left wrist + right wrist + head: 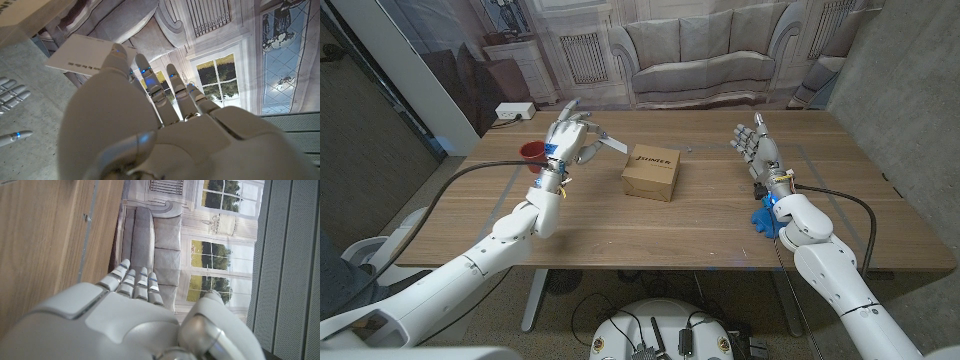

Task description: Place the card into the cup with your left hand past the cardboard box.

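My left hand (pixel 570 135) is raised above the table's left side and pinches a thin grey card (pixel 612 144) that juts toward the box. In the left wrist view the card (pixel 82 55) sticks out past the fingers (pixel 150 80). A red cup (pixel 532 153) stands just behind and left of that hand, partly hidden by it. The cardboard box (pixel 652 171) sits at the table's middle, to the right of the card. My right hand (pixel 754 142) stands upright on the right side with fingers apart, holding nothing; the right wrist view shows its palm side.
The wooden table (pixel 700 225) runs wide in front of the box. A blue object (pixel 766 216) lies beside my right forearm. A white power strip (pixel 514 111) sits on the table's far left corner. Black cables trail off both arms.
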Controlling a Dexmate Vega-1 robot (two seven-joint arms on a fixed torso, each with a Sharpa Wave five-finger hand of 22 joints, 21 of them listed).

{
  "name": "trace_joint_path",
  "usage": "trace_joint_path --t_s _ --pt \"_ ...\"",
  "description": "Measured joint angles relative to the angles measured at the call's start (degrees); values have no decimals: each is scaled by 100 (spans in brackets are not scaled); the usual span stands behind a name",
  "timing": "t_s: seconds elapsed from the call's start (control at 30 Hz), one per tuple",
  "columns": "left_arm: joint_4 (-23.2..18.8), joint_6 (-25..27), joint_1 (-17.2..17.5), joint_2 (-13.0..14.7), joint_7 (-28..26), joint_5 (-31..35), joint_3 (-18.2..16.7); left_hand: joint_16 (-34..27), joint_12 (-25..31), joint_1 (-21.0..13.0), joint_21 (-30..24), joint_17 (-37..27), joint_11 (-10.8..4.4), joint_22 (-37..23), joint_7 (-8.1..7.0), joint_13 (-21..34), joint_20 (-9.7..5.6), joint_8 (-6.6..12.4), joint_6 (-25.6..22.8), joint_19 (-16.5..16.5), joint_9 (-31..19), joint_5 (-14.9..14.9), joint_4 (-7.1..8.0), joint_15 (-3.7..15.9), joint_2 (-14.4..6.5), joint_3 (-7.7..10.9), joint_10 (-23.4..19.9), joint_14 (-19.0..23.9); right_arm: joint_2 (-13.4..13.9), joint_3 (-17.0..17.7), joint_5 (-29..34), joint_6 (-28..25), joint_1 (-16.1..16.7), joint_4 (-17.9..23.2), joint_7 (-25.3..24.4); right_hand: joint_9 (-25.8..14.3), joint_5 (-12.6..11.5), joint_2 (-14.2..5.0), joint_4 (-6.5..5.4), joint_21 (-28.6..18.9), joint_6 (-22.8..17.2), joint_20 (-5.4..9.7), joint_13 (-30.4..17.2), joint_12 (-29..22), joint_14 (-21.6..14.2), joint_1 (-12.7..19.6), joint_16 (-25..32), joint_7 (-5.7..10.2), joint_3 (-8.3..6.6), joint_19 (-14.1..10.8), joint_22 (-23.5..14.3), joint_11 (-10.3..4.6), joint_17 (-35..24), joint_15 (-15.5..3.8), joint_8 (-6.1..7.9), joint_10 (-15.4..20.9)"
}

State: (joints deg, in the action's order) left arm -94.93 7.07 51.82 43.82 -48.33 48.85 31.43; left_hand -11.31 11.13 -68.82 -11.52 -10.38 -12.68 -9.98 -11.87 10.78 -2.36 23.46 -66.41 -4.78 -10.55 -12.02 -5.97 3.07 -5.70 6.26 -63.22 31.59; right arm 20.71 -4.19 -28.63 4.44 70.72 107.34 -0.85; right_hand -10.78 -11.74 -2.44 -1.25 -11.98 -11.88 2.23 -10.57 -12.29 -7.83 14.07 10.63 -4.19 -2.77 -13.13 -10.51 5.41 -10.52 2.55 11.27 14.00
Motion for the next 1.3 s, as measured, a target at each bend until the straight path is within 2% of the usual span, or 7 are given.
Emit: trace_joint_path --t_s 0.67,1.3 --pt "-277 385 78 73 334 -35 -181 0 0 -28 0 -17 10 0 0 30 32 0 3 -31 2 0 -1 2 -17 -1 -51 60 -39 83 -52 170 72 -103 52 0 0 -15 0 0 0 -10 0 0 -52 16 0 0 0 -54 0 -31 0 -11 0 31" --pt "-829 787 353 283 687 -200 -569 0 0 -28 0 -16 10 0 13 30 31 0 -8 -93 -27 0 23 -15 -17 23 -50 101 -60 190 -144 339 174 -140 135 0 0 -15 0 0 -52 11 0 0 -82 15 0 10 0 -74 0 -61 0 -41 0 62"
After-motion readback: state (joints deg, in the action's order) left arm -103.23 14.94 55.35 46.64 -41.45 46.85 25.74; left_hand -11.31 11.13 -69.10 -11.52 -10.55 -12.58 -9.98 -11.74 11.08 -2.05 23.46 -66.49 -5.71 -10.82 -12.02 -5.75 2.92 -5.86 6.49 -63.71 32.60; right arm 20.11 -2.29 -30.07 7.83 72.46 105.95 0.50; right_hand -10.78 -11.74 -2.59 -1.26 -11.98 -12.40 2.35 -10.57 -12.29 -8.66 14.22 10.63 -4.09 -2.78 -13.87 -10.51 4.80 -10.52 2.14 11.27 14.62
